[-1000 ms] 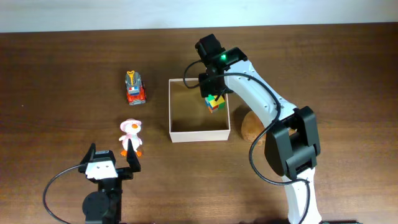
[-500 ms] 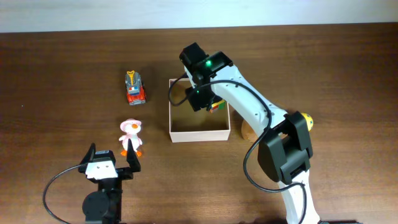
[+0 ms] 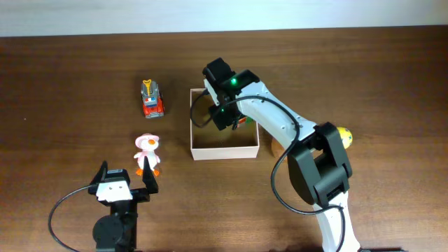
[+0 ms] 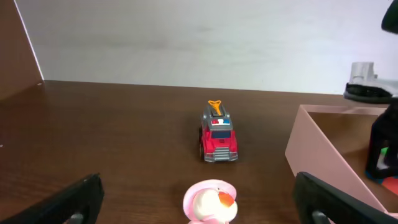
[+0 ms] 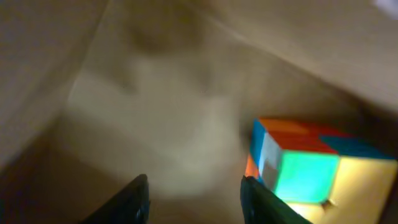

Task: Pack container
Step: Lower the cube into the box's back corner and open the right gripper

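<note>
The container (image 3: 225,152) is a shallow white-walled box with a tan floor, mid-table; its wall (image 4: 323,143) also shows in the left wrist view. My right gripper (image 3: 222,117) reaches down into it. Its jaws stand apart over the bare floor (image 5: 155,118) with nothing between them (image 5: 194,193). A multicoloured cube (image 5: 305,165) lies just right of the right finger, inside the box (image 3: 243,120). My left gripper (image 3: 126,175) rests wide open near the front edge (image 4: 198,202), just in front of a pink-and-white duck toy (image 4: 211,201).
A red toy fire truck (image 3: 152,99) stands left of the box, and the duck (image 3: 146,152) is in front of it. A tan round object (image 3: 280,143) and a yellow one (image 3: 343,135) lie right of the box, partly under the right arm.
The right gripper has moved left inside the container, away from the cube, which now lies by the right wall. The left arm has not moved.
</note>
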Available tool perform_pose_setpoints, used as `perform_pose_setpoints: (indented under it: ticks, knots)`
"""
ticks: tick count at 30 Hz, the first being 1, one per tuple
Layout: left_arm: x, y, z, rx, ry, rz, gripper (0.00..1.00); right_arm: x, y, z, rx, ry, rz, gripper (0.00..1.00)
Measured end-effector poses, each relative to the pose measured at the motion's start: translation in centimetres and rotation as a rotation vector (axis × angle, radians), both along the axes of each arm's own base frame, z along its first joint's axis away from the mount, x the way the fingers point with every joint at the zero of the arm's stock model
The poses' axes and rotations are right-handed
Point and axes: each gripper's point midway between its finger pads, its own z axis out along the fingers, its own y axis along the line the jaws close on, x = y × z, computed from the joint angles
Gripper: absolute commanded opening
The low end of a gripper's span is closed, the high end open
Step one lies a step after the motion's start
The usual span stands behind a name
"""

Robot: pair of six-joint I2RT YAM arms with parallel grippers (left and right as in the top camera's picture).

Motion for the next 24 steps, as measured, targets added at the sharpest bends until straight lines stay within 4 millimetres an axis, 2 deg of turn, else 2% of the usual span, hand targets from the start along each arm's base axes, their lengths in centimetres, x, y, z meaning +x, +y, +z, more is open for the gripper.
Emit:
perform_pose_setpoints:
  ticks: [10,24]
  knots:
    - [0.0,0.0,0.0,0.000,0.000,0.000,0.99,1.1,-0.5,-0.1,-0.028,-0.053,0.009,0.51]
    - [0.0,0.0,0.0,0.000,0.000,0.000,0.99,2.5,-3.1,-0.1,-0.068,-0.069,-0.045,0.51]
